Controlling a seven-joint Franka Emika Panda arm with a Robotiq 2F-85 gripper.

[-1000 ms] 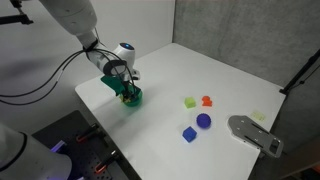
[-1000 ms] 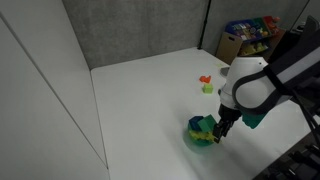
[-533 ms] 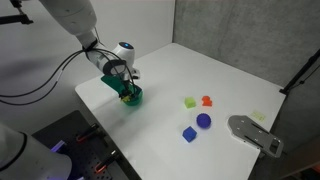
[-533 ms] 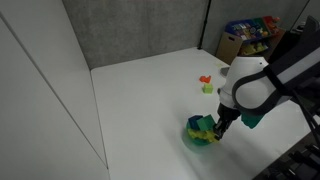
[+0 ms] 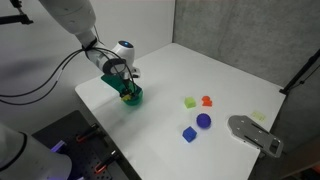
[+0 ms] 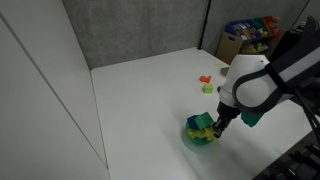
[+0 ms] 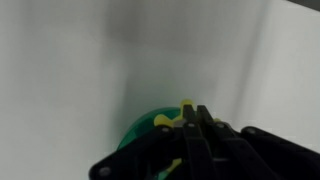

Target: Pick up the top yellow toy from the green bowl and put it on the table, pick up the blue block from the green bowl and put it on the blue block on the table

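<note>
The green bowl stands near a corner of the white table. My gripper reaches down into the bowl, its black fingers pressed together. Bits of the yellow toy stick out on either side of the fingers, so the grip is on it. A blue block lies on the table away from the bowl. Another blue block is in the bowl.
A purple round piece, a light green piece and an orange piece lie on the table. A grey device sits at the table's edge. The bowl is far from that edge.
The fingers have closed in the bowl over the last second. The arm and the bowl have hardly moved.
</note>
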